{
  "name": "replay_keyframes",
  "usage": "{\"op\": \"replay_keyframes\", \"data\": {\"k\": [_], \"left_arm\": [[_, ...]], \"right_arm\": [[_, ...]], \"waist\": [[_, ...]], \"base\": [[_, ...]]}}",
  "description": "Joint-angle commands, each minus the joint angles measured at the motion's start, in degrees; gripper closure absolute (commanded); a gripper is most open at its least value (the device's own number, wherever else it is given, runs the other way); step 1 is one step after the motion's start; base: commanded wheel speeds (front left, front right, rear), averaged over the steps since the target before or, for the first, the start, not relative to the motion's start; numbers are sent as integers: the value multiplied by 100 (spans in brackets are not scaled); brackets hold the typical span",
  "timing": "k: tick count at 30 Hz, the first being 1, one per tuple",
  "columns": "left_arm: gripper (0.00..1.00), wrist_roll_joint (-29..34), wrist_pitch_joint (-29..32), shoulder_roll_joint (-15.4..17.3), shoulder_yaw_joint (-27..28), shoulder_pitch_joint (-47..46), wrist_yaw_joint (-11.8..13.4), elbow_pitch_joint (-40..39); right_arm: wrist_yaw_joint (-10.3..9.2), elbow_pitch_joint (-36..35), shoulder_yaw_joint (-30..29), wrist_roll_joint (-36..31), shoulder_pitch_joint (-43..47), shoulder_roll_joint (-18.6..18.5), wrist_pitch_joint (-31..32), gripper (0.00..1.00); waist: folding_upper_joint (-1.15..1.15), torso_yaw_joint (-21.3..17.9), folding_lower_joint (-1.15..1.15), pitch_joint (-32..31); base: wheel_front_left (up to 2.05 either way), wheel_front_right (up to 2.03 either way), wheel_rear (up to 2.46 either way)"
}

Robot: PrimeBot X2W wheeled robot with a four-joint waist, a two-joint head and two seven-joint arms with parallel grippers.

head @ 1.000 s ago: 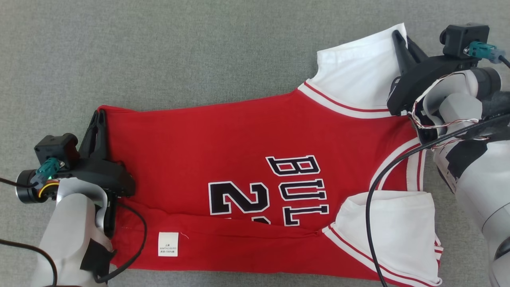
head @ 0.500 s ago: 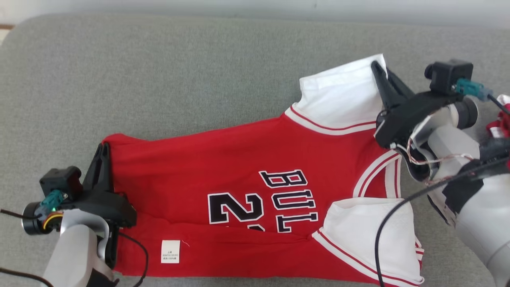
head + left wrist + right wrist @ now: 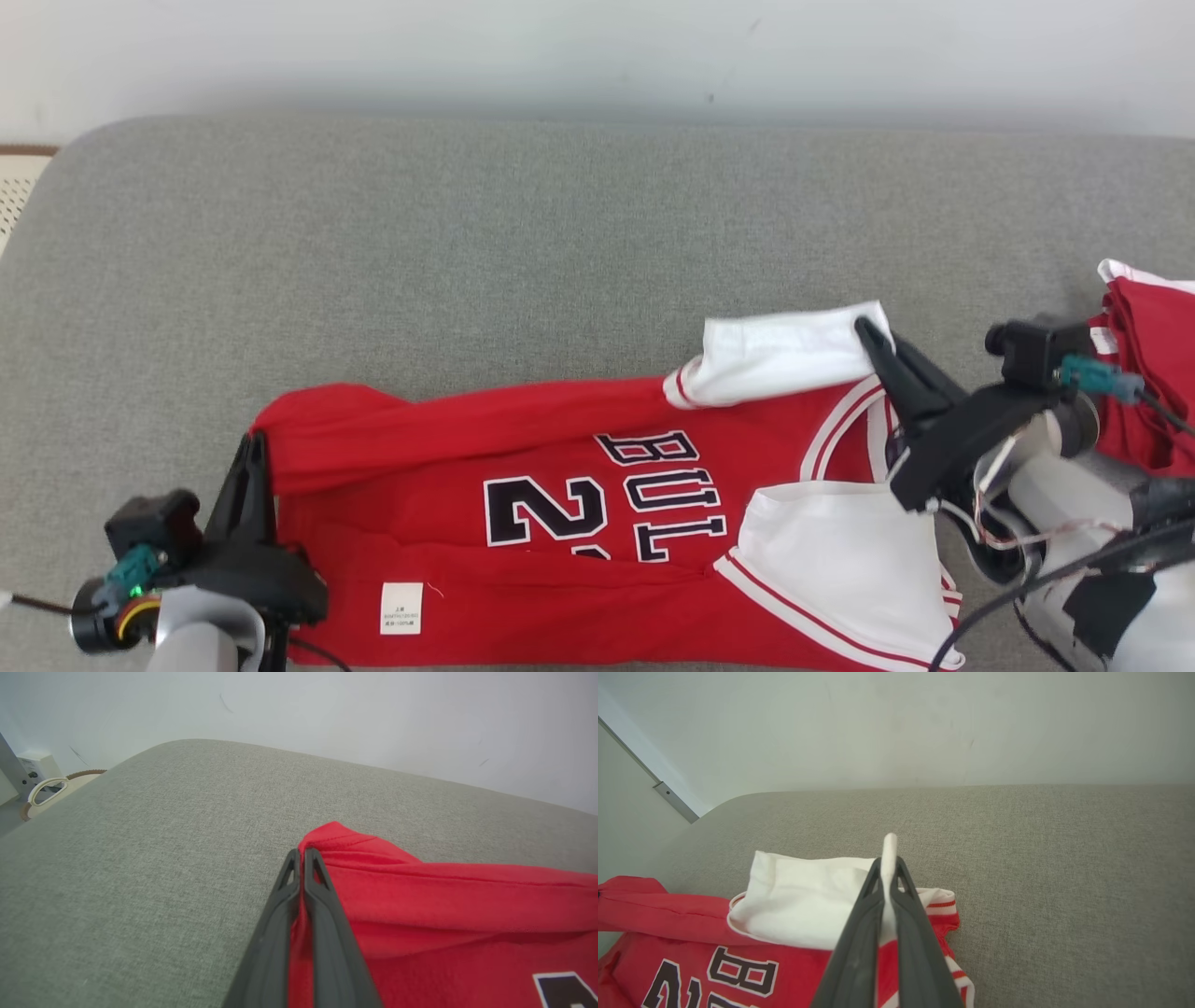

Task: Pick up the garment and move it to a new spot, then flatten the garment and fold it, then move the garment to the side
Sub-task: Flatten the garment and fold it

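Observation:
The garment (image 3: 560, 485) is a red basketball jersey with white sleeves and black lettering, lying across the near part of a grey cushion. Its far long edge is lifted and curling toward me. My left gripper (image 3: 254, 448) is shut on the red hem corner (image 3: 327, 840) at the jersey's left end. My right gripper (image 3: 868, 331) is shut on the far white sleeve (image 3: 808, 900), a strip of white cloth (image 3: 889, 858) pinched between its fingers. The near white sleeve (image 3: 840, 560) lies flat at the lower right.
The grey cushion (image 3: 467, 261) stretches far behind the jersey up to a pale wall (image 3: 597, 47). Another red and white garment (image 3: 1148, 373) lies at the right edge. A pale basket with a handle (image 3: 46, 788) stands past the cushion's left end.
Both grippers, still shut on the jersey, have lifted its far edge and drawn it toward me, so the far half is folding over. The head camera has tilted up, showing the wall.

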Motion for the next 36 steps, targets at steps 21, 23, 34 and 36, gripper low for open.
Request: {"op": "replay_keyframes", "data": {"k": [21, 23, 34, 36], "left_arm": [[100, -454, -4, -70, -163, 1202, 103, -362], [100, -505, -4, -68, -209, 1273, 147, -397], [100, -784, -4, -70, -478, 1549, 324, -609], [100, -780, -4, -70, -480, 1570, 334, -624]], "right_arm": [[-7, -718, -554, 73, 1848, -162, -25, 100], [-7, -759, -633, 53, 1955, -147, -25, 100], [-7, -964, -1046, -111, 2376, -186, -26, 100], [-7, -993, -1103, -170, 2396, -198, -26, 100]], "waist": [[1, 5, 1, -585], [1, 1, 1, -595], [1, -41, 1, -607], [1, -46, 1, -609]], "base": [[0, 0, 0], [0, 0, 0], [0, 0, 0], [0, 0, 0]]}}
